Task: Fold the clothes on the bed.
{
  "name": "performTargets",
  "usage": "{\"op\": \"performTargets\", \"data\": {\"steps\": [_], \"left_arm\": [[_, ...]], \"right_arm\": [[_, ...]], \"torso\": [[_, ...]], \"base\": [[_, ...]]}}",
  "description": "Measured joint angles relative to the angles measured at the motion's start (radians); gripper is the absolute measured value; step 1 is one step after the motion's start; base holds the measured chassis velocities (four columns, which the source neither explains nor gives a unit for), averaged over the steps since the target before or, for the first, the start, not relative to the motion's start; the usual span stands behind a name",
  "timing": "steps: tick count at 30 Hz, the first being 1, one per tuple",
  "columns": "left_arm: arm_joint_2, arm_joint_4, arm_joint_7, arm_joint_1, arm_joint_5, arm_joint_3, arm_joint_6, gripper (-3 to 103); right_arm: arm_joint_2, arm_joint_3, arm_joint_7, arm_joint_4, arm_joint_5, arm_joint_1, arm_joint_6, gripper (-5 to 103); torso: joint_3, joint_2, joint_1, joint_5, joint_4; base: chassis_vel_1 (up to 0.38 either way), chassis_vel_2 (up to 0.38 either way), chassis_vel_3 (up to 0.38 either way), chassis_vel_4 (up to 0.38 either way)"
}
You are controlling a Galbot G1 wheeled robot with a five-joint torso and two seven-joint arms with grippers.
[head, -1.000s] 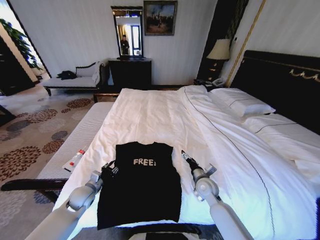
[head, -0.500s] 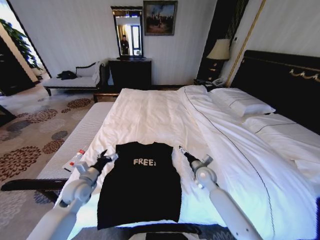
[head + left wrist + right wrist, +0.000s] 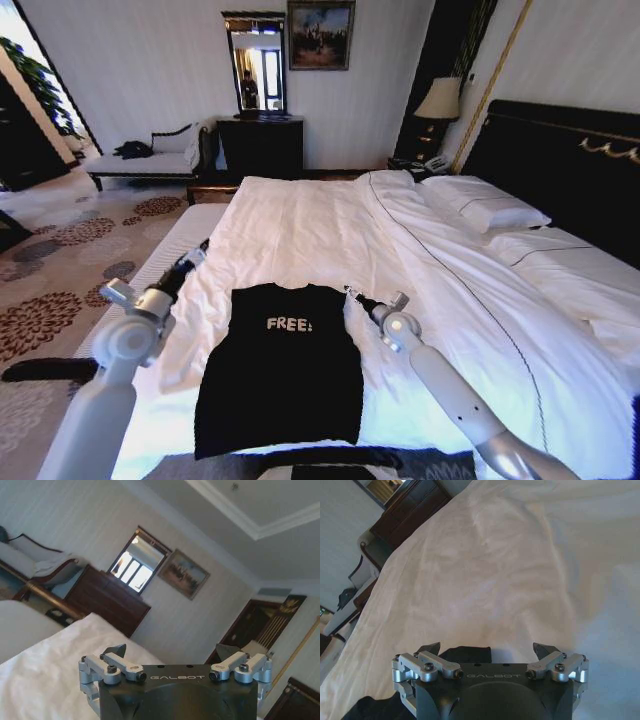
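The clothes, a black T-shirt (image 3: 280, 370) with white "FREE!" lettering, lie flat near the front edge of the bed (image 3: 320, 220), sleeves tucked in so the outline is a narrow rectangle. My left gripper (image 3: 200, 247) is raised above the bed's left side, well clear of the shirt. In the left wrist view the left gripper (image 3: 171, 651) is open, empty and aimed at the far wall. My right gripper (image 3: 351, 292) hovers just beside the shirt's right shoulder. In the right wrist view the right gripper (image 3: 486, 647) is open, with the black shirt (image 3: 465, 654) just under it.
White pillows (image 3: 485, 210) and a dark headboard (image 3: 560, 160) stand at the right. A striped bench (image 3: 180, 240) runs along the bed's left side. Farther off are a chaise longue (image 3: 150, 160), a dark dresser (image 3: 260, 145) and a lamp (image 3: 437, 100).
My left arm has lifted away from the shirt's left edge and swung up and outward. The right gripper has moved a little farther along the shirt's right shoulder. The shirt lies still.
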Motion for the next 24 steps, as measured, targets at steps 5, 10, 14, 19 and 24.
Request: {"op": "performTargets", "data": {"steps": [5, 10, 14, 19, 24], "left_arm": [[-0.006, -0.028, -0.002, 0.007, -0.003, -0.005, 0.003, 100], [-0.006, -0.038, -0.003, 0.021, 0.002, -0.008, 0.006, 100], [-0.005, -0.045, -0.005, 0.030, 0.005, -0.010, 0.008, 100], [-0.006, -0.052, -0.010, 0.034, 0.007, -0.009, 0.010, 100], [-0.006, -0.053, -0.013, 0.036, 0.010, -0.006, 0.011, 100]], "right_arm": [[0.014, -0.031, -0.030, -0.053, 0.001, 0.039, 0.002, 95], [0.025, -0.045, -0.032, -0.068, 0.001, 0.054, 0.000, 90], [0.027, -0.051, -0.030, -0.069, 0.001, 0.054, -0.008, 81], [0.026, -0.070, -0.030, -0.071, -0.013, 0.046, -0.014, 59], [0.037, -0.078, -0.038, -0.077, -0.022, 0.049, -0.015, 43]], "torso": [[0.000, 0.000, 0.000, 0.0001, 0.0003], [0.000, 0.000, 0.000, 0.0000, 0.0003], [0.000, 0.000, 0.000, 0.0000, 0.0003], [0.000, 0.000, 0.000, 0.0000, 0.0000], [0.000, 0.000, 0.000, 0.0000, 0.0002]], "base": [[0.000, 0.000, 0.000, 0.000], [0.000, 0.000, 0.000, 0.000], [0.000, 0.000, 0.000, 0.000], [0.000, 0.000, 0.000, 0.000], [0.000, 0.000, 0.000, 0.000]]}}
